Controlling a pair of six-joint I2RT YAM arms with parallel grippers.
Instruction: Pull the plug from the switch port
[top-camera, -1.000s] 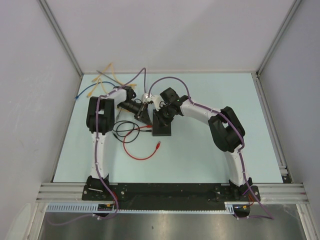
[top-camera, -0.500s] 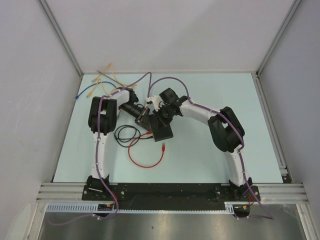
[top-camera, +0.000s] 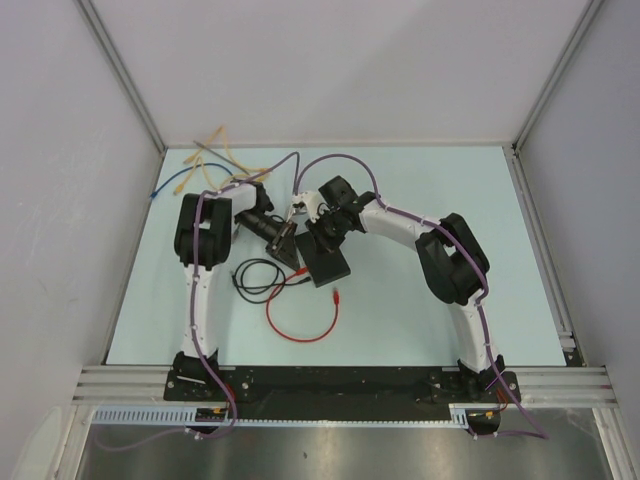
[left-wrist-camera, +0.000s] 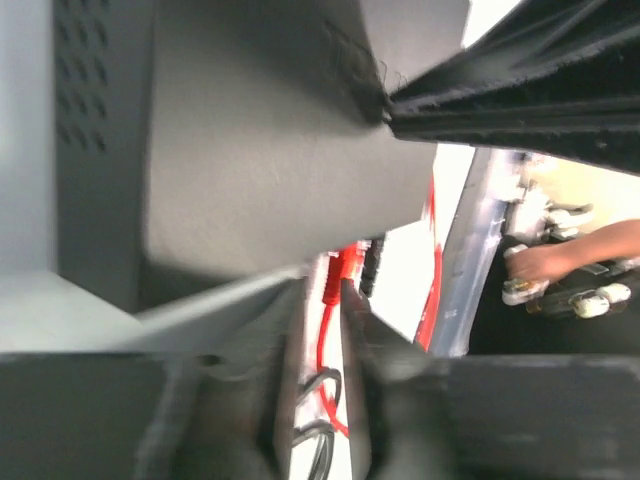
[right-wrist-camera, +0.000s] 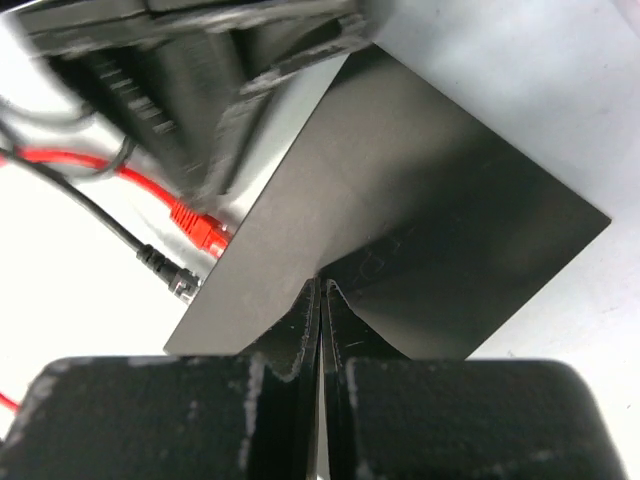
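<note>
- Closest to me, my left arm (top-camera: 197, 300) and my right arm (top-camera: 470, 320) rise from the near edge of the table (top-camera: 430, 300). They both bend in toward the middle.
- Next comes a red cable (top-camera: 300, 328). It lies in a loop on the table. Its loose end (top-camera: 338, 296) rests near the front of the box.
- Just left of the loop, a thin black cable (top-camera: 252, 278) lies curled up.
- Then comes the black box (top-camera: 328, 265). It lies flat in the middle of the table, turned a bit crooked.
- The switch port (right-wrist-camera: 224, 242) is in the left edge of the box. A red plug (right-wrist-camera: 200, 229) sits right against that edge. I cannot tell how far in it goes. A black plug (right-wrist-camera: 168, 274) sits just beside it.
- My right gripper (right-wrist-camera: 319, 288) is on top of the box. Its two fingers are squeezed tight together with nothing between them. Their tips touch the top of the box.
- My left gripper (top-camera: 286, 243) is at the box's left side, right over the red plug. Its camera is blurry and very close. I cannot tell if its fingers are open, closed or holding anything.
- Far away, at the back left of the table, some yellow cables (top-camera: 215, 152) and a blue cable (top-camera: 172, 184) lie in a loose heap.
</note>
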